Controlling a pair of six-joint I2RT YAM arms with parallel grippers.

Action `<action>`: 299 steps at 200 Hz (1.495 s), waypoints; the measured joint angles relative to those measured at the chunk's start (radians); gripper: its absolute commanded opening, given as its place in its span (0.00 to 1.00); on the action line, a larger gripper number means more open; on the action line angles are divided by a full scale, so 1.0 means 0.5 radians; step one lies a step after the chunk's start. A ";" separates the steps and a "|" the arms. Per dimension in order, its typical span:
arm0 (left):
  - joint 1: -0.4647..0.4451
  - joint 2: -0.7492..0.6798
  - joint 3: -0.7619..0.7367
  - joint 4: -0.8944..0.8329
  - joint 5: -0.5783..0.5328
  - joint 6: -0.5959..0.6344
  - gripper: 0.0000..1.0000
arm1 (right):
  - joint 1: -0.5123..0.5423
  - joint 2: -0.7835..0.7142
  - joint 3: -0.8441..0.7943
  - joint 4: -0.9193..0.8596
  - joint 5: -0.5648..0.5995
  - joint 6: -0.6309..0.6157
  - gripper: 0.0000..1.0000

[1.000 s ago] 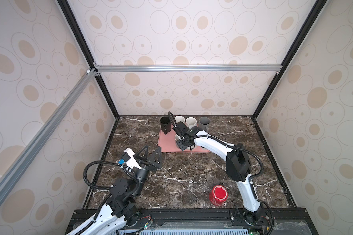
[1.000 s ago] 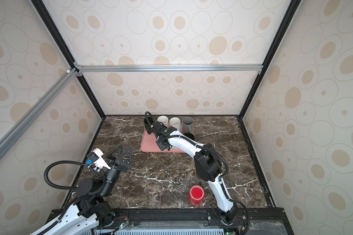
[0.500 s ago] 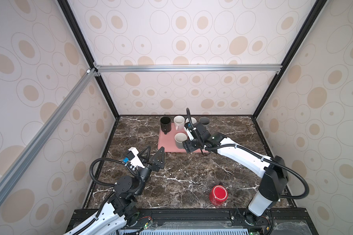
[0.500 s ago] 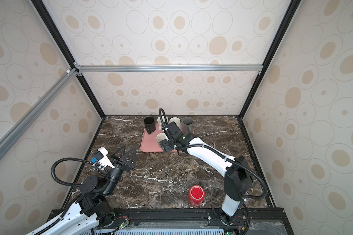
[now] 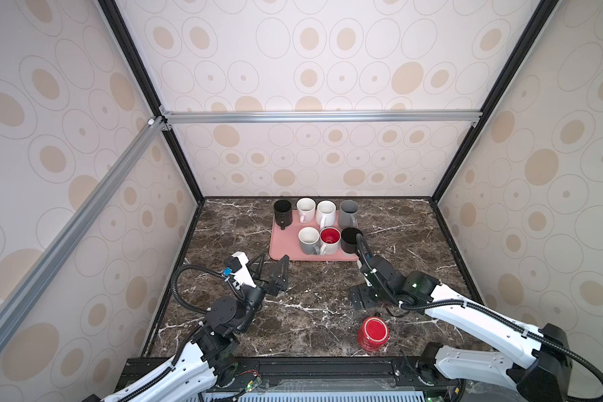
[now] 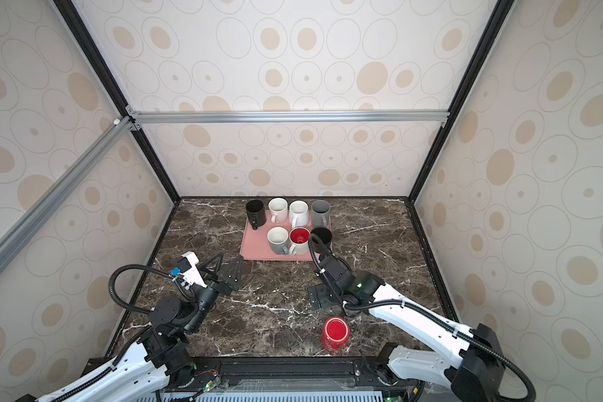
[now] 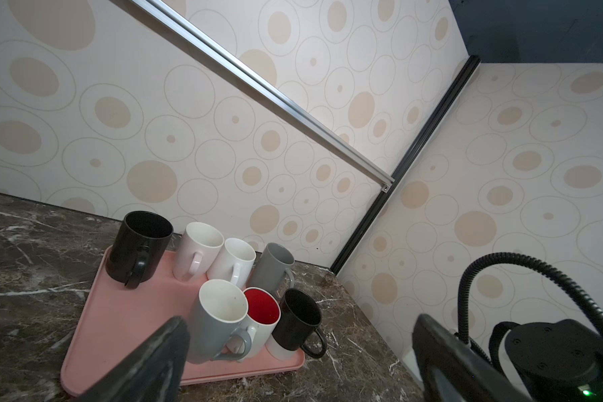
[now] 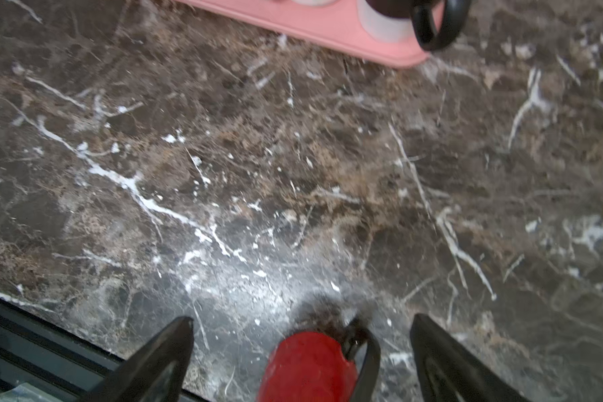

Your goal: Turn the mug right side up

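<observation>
The right gripper [image 5: 360, 300] hangs over the table [image 5: 314, 323] with its fingers [image 8: 161, 362] spread wide and nothing between them in a grip. In the right wrist view the red mug [image 8: 307, 369] shows in the gap between the 2 fingers and touches neither. In both top views the red mug [image 5: 373, 335] [image 6: 335, 332] stands upside down, base up, on the bare marble. It is near the right gripper, on that gripper's front-edge side, and apart from it. The tray [image 5: 282, 245] lies on the far side of the right gripper, close by, and carries 7 mugs, all mouth up: 4 in the far row and 3 in the near row. The black mug [image 5: 350, 240] in the near row is the one nearest the right gripper. The left gripper [image 5: 274, 259] is wide apart and empty too. The tray's near edge is just ahead of its fingertips, and the red mug is well off to its side.
</observation>
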 measured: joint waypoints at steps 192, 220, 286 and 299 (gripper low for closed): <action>0.001 0.029 -0.043 0.054 -0.001 -0.046 0.99 | 0.254 0.267 -0.154 -0.430 -0.422 0.256 0.87; 0.001 -0.006 -0.043 0.045 -0.011 -0.045 0.99 | 0.254 0.483 0.006 -0.414 -0.470 -0.053 0.83; 0.008 -0.152 -0.043 -0.043 -0.082 -0.043 0.99 | 0.263 0.845 0.383 -0.249 -0.645 -0.813 0.84; 0.008 -0.182 -0.043 -0.077 -0.096 -0.044 0.99 | 0.269 0.928 0.485 -0.241 -0.649 -0.911 0.84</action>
